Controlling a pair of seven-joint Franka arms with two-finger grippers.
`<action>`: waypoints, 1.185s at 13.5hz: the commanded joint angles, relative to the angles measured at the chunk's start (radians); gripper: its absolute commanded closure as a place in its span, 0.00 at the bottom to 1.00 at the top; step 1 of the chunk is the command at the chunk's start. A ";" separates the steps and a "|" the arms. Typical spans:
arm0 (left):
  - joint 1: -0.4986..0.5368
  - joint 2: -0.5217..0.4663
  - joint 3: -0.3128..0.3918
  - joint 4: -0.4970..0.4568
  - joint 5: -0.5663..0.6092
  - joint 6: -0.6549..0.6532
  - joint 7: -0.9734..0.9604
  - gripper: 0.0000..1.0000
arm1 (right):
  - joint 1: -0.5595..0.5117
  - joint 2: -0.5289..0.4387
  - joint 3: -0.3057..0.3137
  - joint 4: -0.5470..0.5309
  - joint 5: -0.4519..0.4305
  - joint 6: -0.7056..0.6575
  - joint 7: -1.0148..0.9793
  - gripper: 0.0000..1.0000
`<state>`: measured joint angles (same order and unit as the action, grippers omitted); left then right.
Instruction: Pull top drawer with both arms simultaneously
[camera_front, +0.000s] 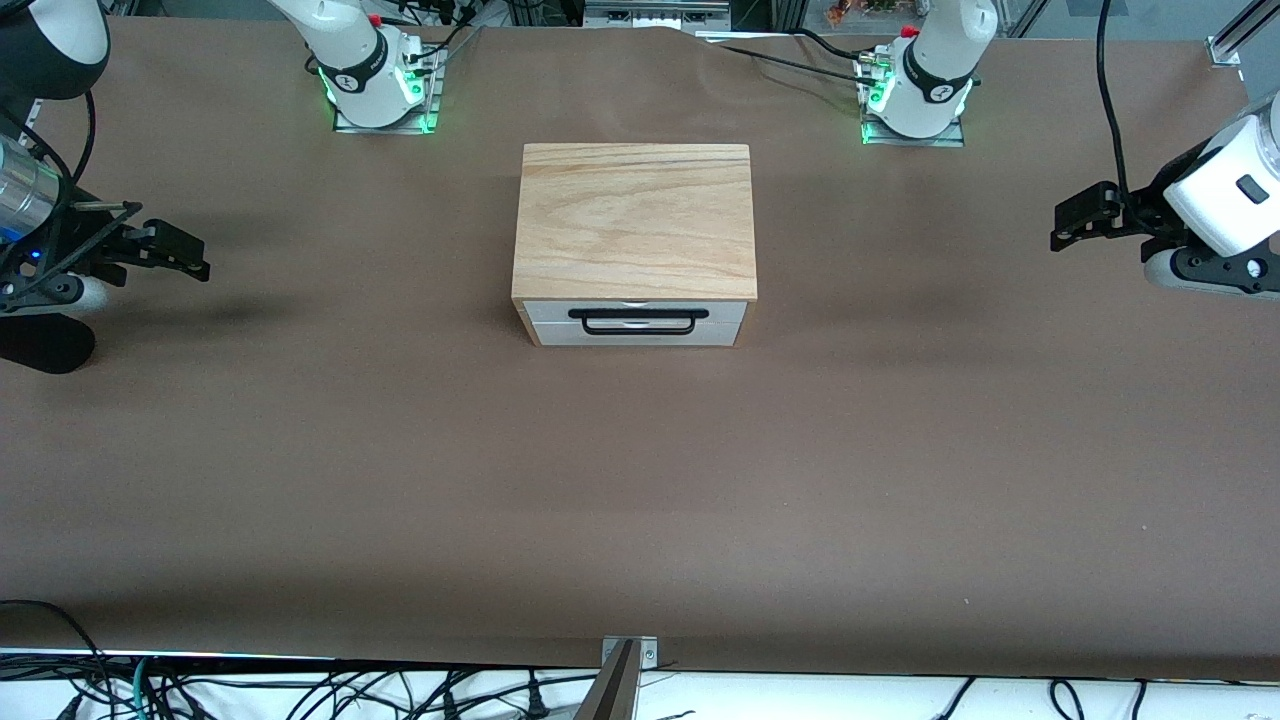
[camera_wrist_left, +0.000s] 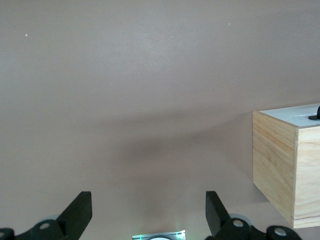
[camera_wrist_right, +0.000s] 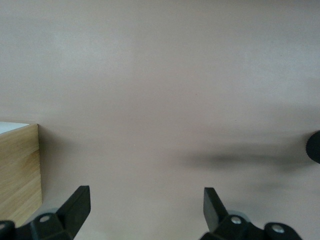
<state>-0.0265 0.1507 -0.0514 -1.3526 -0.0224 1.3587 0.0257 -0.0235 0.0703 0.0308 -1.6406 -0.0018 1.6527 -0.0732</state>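
The top drawer (camera_front: 636, 322) sits shut in the wooden box (camera_front: 634, 220) mid-table, its front facing the camera edge. My left gripper (camera_front: 1085, 215) and right gripper (camera_front: 170, 252) hover over opposite table ends, fingers spread wide, empty. I'd bring both to the black handle (camera_front: 632, 320) together — 1 per end — and pull evenly.

High front cam; wrist cams downward.

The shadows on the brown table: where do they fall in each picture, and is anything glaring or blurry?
Front view: soft dark patches lie on the table under the right gripper and beside the wooden box; green lights glow at both arm bases. Right wrist view: a dark smeared shadow streak crosses the table, and the fingers look slightly soft. Left wrist view: a faint broad shadow beside the box, no glare.
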 joint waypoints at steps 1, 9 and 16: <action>0.004 0.006 0.001 0.018 -0.027 0.000 0.016 0.00 | 0.007 0.006 0.008 0.021 0.006 -0.016 0.010 0.00; 0.010 0.018 0.001 0.018 -0.039 0.000 0.020 0.00 | 0.005 0.046 0.008 0.021 0.120 -0.016 -0.005 0.00; 0.004 0.145 0.001 0.020 -0.142 0.006 0.025 0.00 | 0.001 0.158 0.006 0.010 0.426 -0.063 -0.106 0.00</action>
<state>-0.0237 0.2292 -0.0502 -1.3545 -0.1302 1.3603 0.0272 -0.0182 0.1966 0.0376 -1.6442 0.3393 1.6098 -0.1531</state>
